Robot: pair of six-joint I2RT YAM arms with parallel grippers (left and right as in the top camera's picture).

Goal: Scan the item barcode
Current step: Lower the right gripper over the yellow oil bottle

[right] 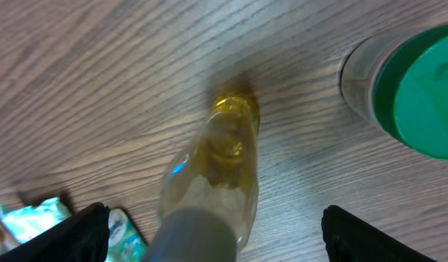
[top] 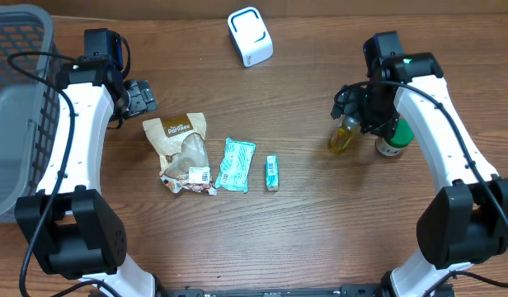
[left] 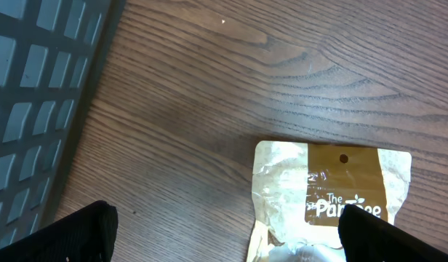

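The left gripper (top: 142, 96) is wide open and holds nothing, near the snack bag (top: 178, 142). The right gripper (top: 358, 115) is wide open too, over the yellow bottle (top: 343, 136), not holding it. A bump could tip the bottle into the green-lid jar (top: 392, 142).

A brown wood-grain table (top: 320, 239) is seen from above. At its left edge a grey mesh basket (top: 19, 37) is set. Near the far edge, around the middle, a white box-shaped device (top: 250, 35) is placed. In the centre, a brown snack pouch (top: 180, 148), a teal packet (top: 236, 164) and a small teal box (top: 272, 173) are laid flat in a row. Further right, a yellow bottle (top: 345, 136) and a green-lidded jar (top: 394, 142) are placed close together.
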